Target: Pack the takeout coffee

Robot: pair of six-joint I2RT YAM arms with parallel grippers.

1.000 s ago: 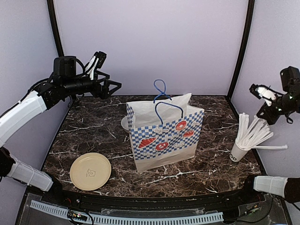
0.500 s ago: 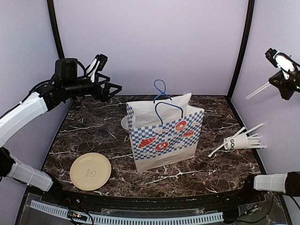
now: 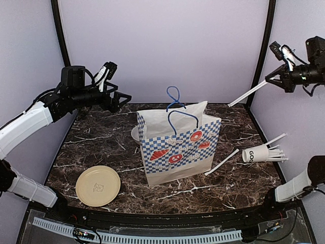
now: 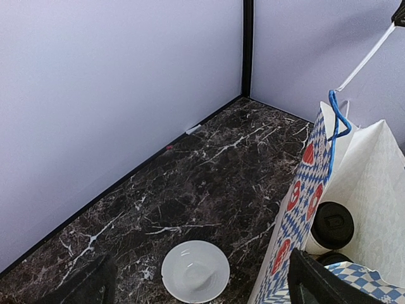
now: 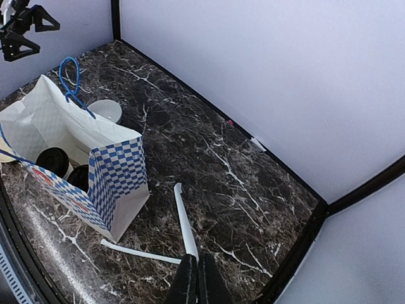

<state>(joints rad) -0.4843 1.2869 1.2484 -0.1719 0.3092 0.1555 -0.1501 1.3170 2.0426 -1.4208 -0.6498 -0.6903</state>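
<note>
The checkered paper bag (image 3: pixel 177 147) stands open mid-table. Inside it, the left wrist view shows a white coffee cup with a black lid (image 4: pixel 333 225); the right wrist view shows that lid (image 5: pixel 54 159) and a second dark round top (image 5: pixel 80 177) beside it. My left gripper (image 3: pixel 120 96) is open and empty, high over the back left, left of the bag. My right gripper (image 3: pixel 270 79) hovers high at the right, shut on a long white stick (image 3: pixel 246 95) that also shows in the right wrist view (image 5: pixel 185 228).
The stick cup (image 3: pixel 254 154) lies tipped on its side at the right, sticks spilling out. A loose stick (image 3: pixel 222 162) lies between it and the bag. A low white bowl (image 4: pixel 195 271) sits behind the bag. A tan plate (image 3: pixel 98 186) sits front left.
My right gripper rose from the stick cup with one stick. The cup fell on its side and a loose stick slid toward the bag. The left arm barely moved.
</note>
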